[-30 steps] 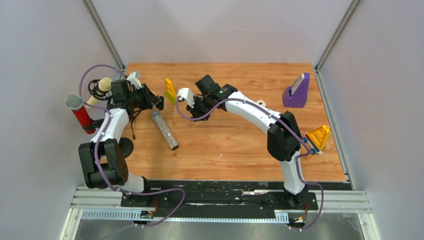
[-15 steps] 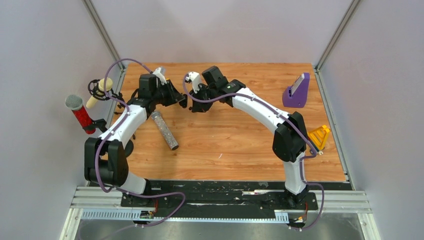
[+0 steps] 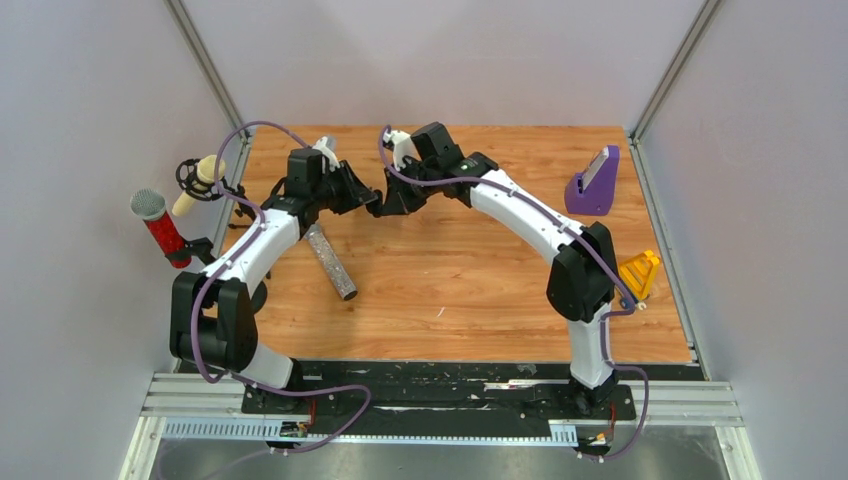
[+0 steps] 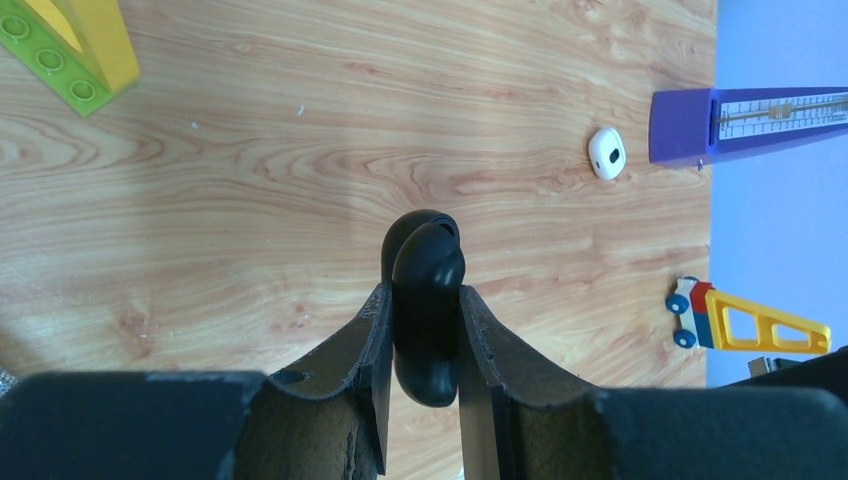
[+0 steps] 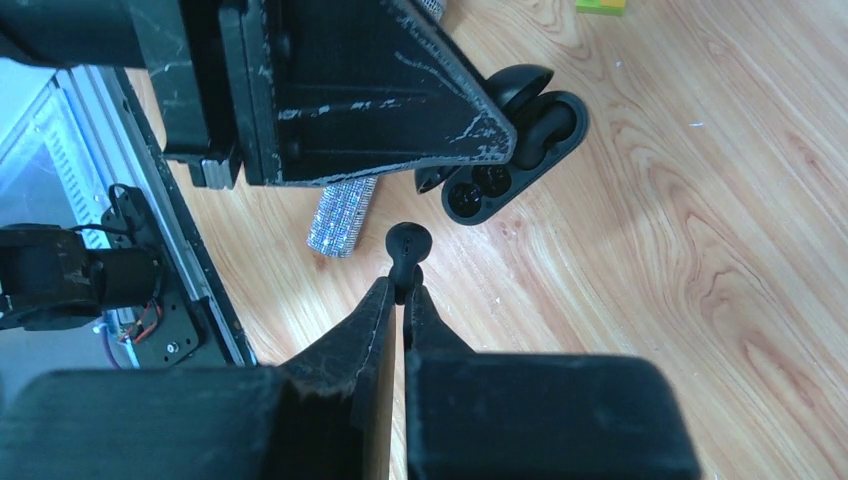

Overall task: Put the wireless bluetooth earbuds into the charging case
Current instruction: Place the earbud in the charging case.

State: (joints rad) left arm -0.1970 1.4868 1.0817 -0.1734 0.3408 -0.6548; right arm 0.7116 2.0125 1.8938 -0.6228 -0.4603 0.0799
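Note:
My left gripper is shut on the open black charging case, held edge-up above the wooden table. In the right wrist view the case faces me with its wells showing. A dark rounded shape sits in the far well. My right gripper is shut on a small black earbud, just short of the case. In the top view the left gripper and right gripper meet at the back centre. A small white rounded piece lies on the table; case or bud, I cannot tell.
A glittery silver cylinder lies left of centre. A purple metronome stands at the back right, a yellow toy near the right edge. A red microphone and a beige one hang left. A green-yellow brick sits nearby.
The left arm swung right with the case. The right gripper moved up and back with the earbud. The two grippers now nearly touch.

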